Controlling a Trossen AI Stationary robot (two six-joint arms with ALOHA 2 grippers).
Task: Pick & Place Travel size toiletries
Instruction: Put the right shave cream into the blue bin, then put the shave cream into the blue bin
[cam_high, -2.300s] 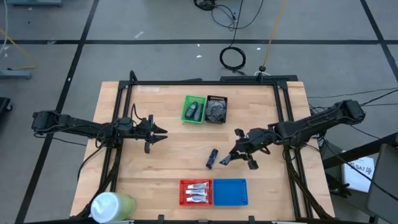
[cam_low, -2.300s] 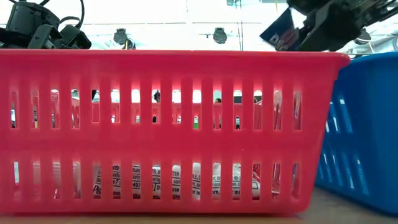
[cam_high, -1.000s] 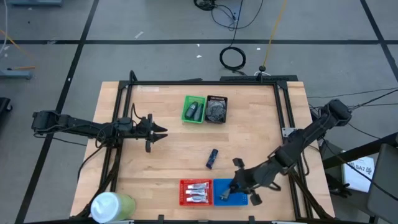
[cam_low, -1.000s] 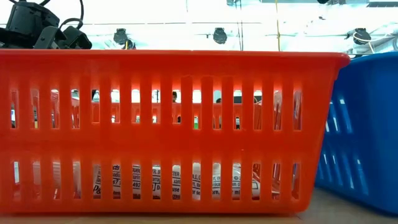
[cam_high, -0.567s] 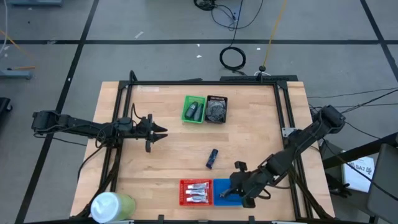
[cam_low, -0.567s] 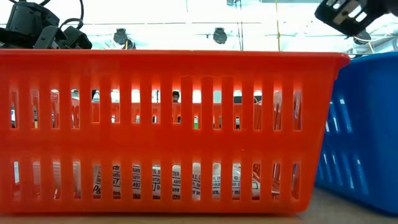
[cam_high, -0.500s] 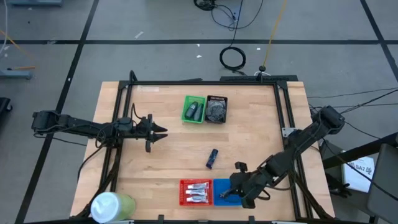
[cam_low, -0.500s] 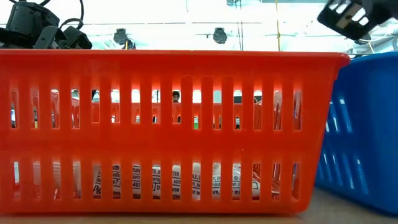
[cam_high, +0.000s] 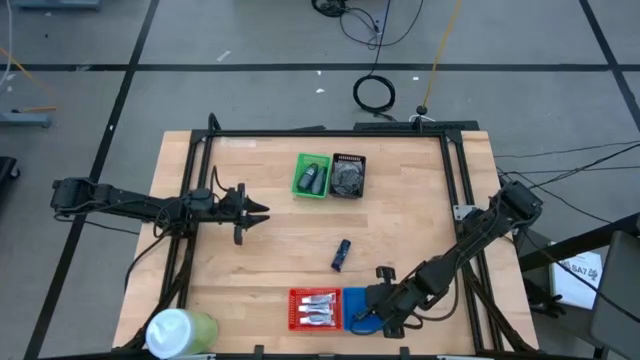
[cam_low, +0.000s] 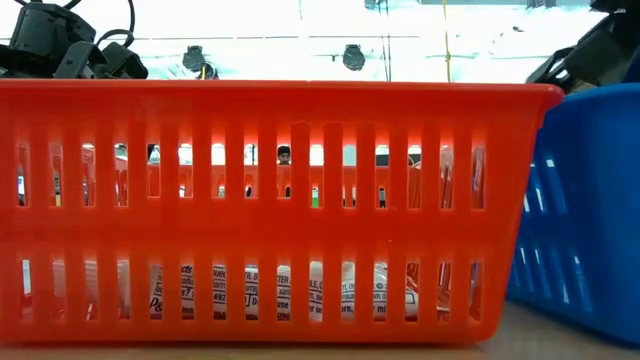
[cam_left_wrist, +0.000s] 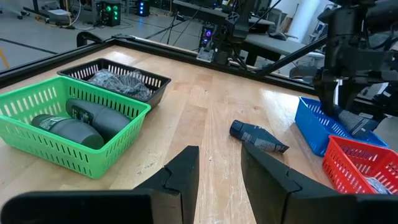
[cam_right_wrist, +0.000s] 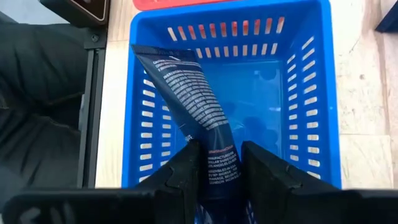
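Observation:
My right gripper (cam_right_wrist: 217, 177) (cam_high: 368, 316) hangs over the blue tray (cam_right_wrist: 311, 93) (cam_high: 382, 300), shut on a dark navy tube (cam_right_wrist: 193, 106). A second navy tube (cam_high: 341, 254) (cam_left_wrist: 258, 138) lies flat on the table. My left gripper (cam_high: 256, 212) (cam_left_wrist: 217, 165) waits open at the table's left. Two grey oval containers (cam_left_wrist: 74, 121) lie in the green tray (cam_high: 313, 176). White-silver tubes (cam_high: 314, 310) lie in the red tray (cam_low: 280, 200). A grey piece (cam_high: 348, 176) sits in the black tray. My right gripper pinches the navy tube between its two fingers at the tube's end nearer the wrist (cam_right_wrist: 219, 152), coming from above and pointing down into the blue tray. The tube slants away from the fingers, its flat crimped end (cam_right_wrist: 155, 53) toward a tray corner. Whether it touches the tray's floor, I cannot tell.
A large pale green-white cylinder (cam_high: 180, 330) stands at the table's near left corner. The red and blue trays sit side by side at the near edge, the green and black trays toward the far edge. Bare wood lies between them. A black frame borders the table.
My right gripper has carried the navy tube toward the table's near edge and down, from above the table's middle to over the blue tray. In the low view it has dropped toward the blue tray's rim. The left arm has kept still.

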